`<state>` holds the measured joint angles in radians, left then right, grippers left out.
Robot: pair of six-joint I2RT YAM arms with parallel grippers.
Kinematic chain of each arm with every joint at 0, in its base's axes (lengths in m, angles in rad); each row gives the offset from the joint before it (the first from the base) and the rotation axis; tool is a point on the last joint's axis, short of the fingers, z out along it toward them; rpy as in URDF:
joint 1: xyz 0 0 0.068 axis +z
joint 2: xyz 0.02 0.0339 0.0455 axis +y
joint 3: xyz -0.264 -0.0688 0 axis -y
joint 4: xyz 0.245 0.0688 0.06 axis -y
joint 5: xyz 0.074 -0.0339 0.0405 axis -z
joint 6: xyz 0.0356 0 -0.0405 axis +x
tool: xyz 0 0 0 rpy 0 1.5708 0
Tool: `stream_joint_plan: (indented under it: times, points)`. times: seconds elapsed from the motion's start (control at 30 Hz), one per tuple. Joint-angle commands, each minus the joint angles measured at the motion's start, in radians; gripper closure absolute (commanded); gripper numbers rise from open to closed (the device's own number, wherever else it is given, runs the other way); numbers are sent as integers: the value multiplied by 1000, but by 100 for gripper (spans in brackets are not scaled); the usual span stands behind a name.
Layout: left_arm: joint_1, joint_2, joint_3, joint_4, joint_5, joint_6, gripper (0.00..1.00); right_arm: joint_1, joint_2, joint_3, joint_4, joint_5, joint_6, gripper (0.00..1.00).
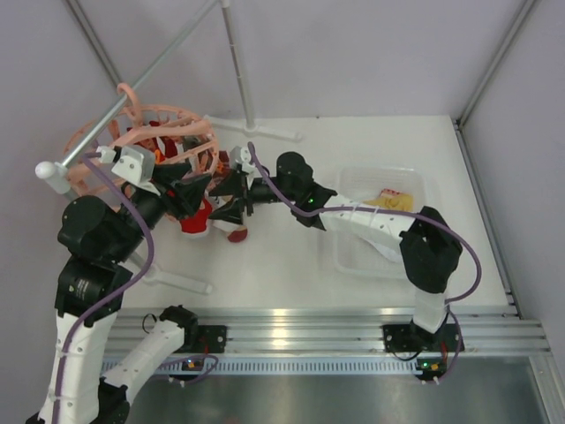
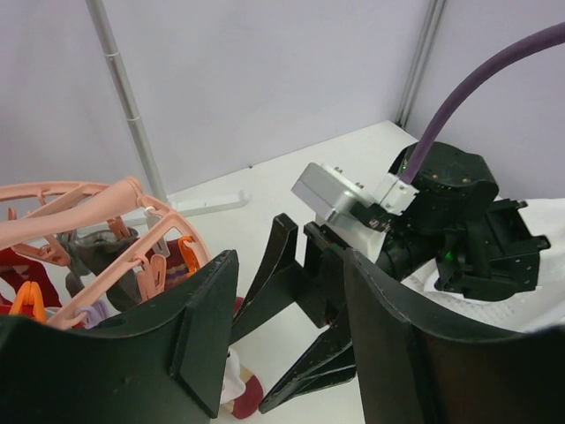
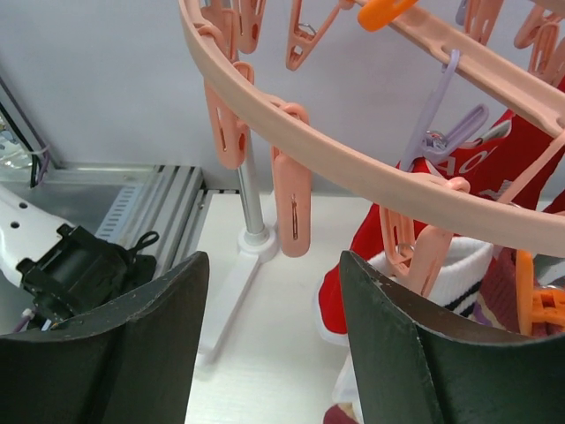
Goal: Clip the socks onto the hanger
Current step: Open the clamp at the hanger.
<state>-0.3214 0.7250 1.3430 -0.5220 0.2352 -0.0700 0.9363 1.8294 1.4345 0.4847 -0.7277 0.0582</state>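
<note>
Right end effector (image 3: 272,287) wide, empty, under hanger (image 3: 353,163); left end effector (image 2: 290,278) wide; yellow sock (image 1: 393,200) only overhead.

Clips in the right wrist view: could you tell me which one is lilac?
The lilac clip dangling right of centre, before the red sock; its neighbours are peach-pink or orange.

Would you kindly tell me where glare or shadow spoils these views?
Top external: glare streaks the aluminium rail. Left wrist: the left tool's fingers are near-black, detail lost. Right wrist: the hanger is evenly lit, the right tool's fingers dark.
</note>
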Motion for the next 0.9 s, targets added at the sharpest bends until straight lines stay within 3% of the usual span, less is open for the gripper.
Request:
stream_joint_plan:
  times: [0.0,0.4,0.6,0.87]
  points:
    - [7,-15,-10,70,12,-27,43,35,37,67,100,5,15,39]
    - [10,-32,-24,74,18,-22,43,42,154,179,109,63,55,39]
    - [12,-30,-22,63,19,-1,43,36,145,182,78,50,54,55]
    - [10,1,12,43,35,52,43,2,61,89,17,21,6,55]
